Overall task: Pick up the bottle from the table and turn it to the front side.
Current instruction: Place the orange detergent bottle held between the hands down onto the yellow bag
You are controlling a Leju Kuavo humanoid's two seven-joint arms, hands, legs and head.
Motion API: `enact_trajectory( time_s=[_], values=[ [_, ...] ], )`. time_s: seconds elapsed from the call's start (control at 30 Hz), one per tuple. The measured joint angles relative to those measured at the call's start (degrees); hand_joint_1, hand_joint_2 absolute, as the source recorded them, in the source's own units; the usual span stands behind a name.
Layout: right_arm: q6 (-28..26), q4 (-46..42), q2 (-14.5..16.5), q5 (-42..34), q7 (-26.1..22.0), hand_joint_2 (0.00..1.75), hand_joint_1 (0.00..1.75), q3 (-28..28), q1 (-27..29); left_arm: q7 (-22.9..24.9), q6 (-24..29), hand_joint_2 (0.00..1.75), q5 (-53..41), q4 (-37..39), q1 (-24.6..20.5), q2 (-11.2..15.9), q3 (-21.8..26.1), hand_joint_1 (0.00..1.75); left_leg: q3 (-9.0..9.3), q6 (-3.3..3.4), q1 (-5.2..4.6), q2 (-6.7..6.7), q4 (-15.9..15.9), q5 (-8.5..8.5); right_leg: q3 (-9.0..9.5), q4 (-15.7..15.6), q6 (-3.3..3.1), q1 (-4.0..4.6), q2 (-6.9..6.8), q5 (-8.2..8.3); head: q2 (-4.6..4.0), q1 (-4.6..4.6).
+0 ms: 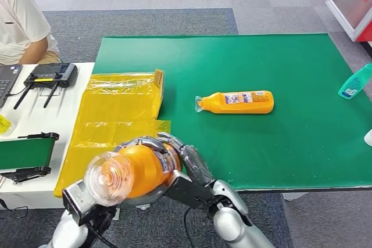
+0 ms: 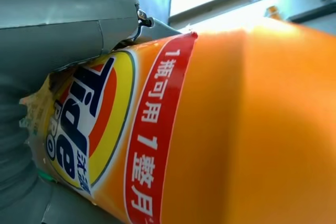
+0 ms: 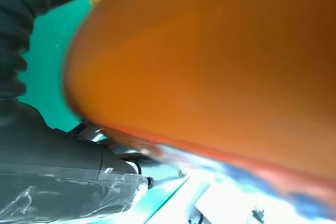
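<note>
Lower left of the head view: both hands grip the orange plastic detergent bottle [image 1: 140, 169], lifted off the green tabletop [image 1: 272, 143], clear cap toward the camera. The right hand [image 1: 188, 164] wraps the body, the left hand [image 1: 81, 198] is by the cap end. Looks mid-turn; next is probably rolling the label forward. Further up, a second orange bottle [image 1: 239, 102] lies flat.

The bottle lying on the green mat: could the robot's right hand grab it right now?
Probably not yet. The right hand is wrapped around another orange bottle held up near the body, so it is occupied. The lying bottle itself sits in the open on the mat, nothing around it.
</note>
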Motion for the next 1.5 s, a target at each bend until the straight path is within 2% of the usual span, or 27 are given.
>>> enact_trajectory(
  time_s=[0.27,0.37,0.57,0.7,0.83,0.97,1.13,1.5],
  values=[
    [0.8,-1.5,1.0,-2.6,1.6,1.75,0.00,-2.5,1.1,-0.2,2.2,1.75,-3.0,-4.5,1.9,-1.2,0.9,1.75,0.00,0.00,0.00,0.00,0.0,0.01,0.01,0.0,0.00,0.00,0.00,0.00,0.00,0.00],
    [0.7,-1.8,1.2,-3.2,2.0,1.75,0.00,-3.7,1.9,-0.4,4.5,1.75,-7.0,-5.8,3.3,-2.0,1.4,1.75,0.00,0.00,0.00,0.00,0.0,0.00,0.01,0.0,0.00,-0.01,0.00,0.00,0.00,0.01],
    [0.9,-6.0,1.3,-3.6,1.9,1.75,0.00,-8.3,5.7,1.1,15.0,1.75,-27.8,-9.6,8.0,-4.7,5.3,1.75,-0.03,0.03,0.00,0.00,0.0,-0.06,-0.01,0.0,0.01,-0.01,-0.01,-0.03,0.00,0.01],
    [2.3,-9.2,1.4,-4.0,1.5,1.75,0.00,-11.2,7.3,3.9,19.4,1.75,-38.6,-10.4,8.4,-6.0,8.5,1.75,-0.02,0.00,-0.01,0.00,0.0,-0.06,-0.01,0.0,0.01,0.00,-0.01,-0.02,0.00,0.01],
    [3.4,-11.7,1.6,-4.0,1.4,1.75,0.00,-13.1,8.9,9.0,22.0,1.75,-49.7,-10.7,8.1,-6.7,12.8,1.75,-0.02,-0.03,0.00,0.00,0.0,-0.03,-0.03,0.0,-0.01,0.00,0.00,0.00,0.00,0.00],
    [4.1,-12.5,1.9,-3.9,1.4,1.75,0.00,-13.9,9.5,13.5,21.6,1.75,-57.2,-9.1,6.2,-6.9,17.8,1.75,-0.01,-0.03,0.00,0.00,0.0,-0.01,-0.04,0.0,-0.02,0.01,0.00,0.01,0.00,-0.01],
    [6.2,-12.6,2.0,-5.5,0.5,1.75,0.00,-14.2,9.6,16.0,18.6,1.75,-63.9,-3.8,2.8,-6.2,21.2,1.75,-0.02,0.00,0.00,0.00,0.0,0.02,-0.03,0.0,0.00,0.00,-0.01,0.03,0.00,0.00],
    [8.5,-14.7,1.2,-5.2,-1.8,1.75,0.00,-11.7,7.5,17.4,9.7,1.75,-61.4,11.1,-5.3,-2.5,23.4,1.75,-0.02,-0.02,0.00,0.00,0.0,0.02,-0.06,0.0,-0.01,0.00,0.00,0.03,0.00,-0.01]
  ],
)
